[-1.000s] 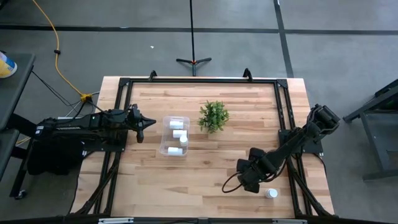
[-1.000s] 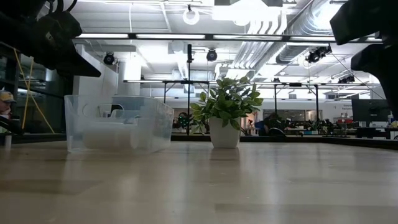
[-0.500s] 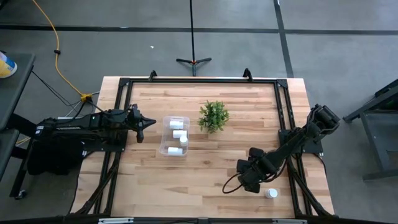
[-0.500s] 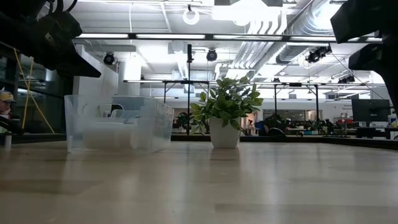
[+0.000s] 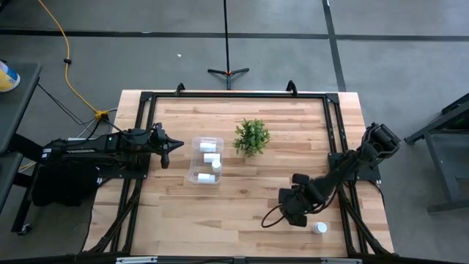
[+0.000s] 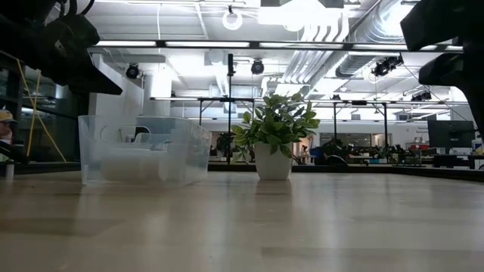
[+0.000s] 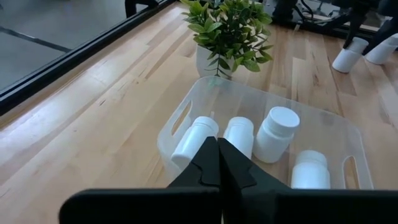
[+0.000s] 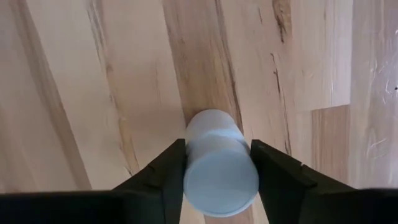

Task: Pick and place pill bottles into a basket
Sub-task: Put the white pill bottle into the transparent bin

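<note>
The clear basket (image 5: 204, 160) stands left of the table's middle with several white pill bottles lying and standing in it; it also shows in the left wrist view (image 7: 261, 102). My left gripper (image 5: 171, 145) is shut and empty, just left of the basket and above its near rim (image 7: 217, 152). My right gripper (image 5: 292, 214) points down near the table's front right and is shut on a white pill bottle (image 8: 217, 163). Another pill bottle (image 5: 319, 228) stands on the table to its right. My right gripper pinches the pill bottle's round side wall (image 8: 214, 140) between its two fingers (image 8: 166, 171), one on each side. The fingers come from above, pointing down. The bottle stands along the fingers with one end facing up. Whether its lower end rests on the table I cannot tell.
A small green plant in a white pot (image 5: 252, 136) stands right of the basket, toward the far edge. A black frame (image 5: 234, 95) runs round the tabletop. Bare wood lies between the basket and my right gripper.
My right arm has stayed in place; only its gripper has closed. My left arm has kept still.
</note>
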`<state>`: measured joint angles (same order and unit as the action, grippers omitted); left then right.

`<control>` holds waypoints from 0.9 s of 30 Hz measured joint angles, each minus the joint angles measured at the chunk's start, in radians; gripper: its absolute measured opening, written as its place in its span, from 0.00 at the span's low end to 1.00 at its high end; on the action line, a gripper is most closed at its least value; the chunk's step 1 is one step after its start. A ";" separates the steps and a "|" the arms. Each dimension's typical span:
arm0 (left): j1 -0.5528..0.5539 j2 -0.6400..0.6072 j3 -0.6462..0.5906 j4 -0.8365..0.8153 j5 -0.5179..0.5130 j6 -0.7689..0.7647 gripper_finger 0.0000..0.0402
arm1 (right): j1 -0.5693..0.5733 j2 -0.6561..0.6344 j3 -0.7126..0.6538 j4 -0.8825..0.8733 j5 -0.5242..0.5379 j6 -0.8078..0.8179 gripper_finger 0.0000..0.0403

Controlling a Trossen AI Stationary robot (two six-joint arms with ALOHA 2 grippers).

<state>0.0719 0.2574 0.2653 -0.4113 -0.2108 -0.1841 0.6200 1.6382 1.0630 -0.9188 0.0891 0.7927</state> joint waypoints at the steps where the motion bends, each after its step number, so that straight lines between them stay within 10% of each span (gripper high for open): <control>1: 0.000 0.000 0.000 0.000 0.000 0.000 0.06 | -0.006 0.000 0.000 0.000 -0.004 0.008 0.38; 27: 0.000 0.000 0.000 0.001 -0.040 0.004 0.05 | -0.328 -0.114 0.003 0.443 0.035 -0.267 0.37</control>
<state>0.0719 0.2573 0.2653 -0.4107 -0.2512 -0.1805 0.2917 1.5238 1.0660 -0.4757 0.1242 0.5260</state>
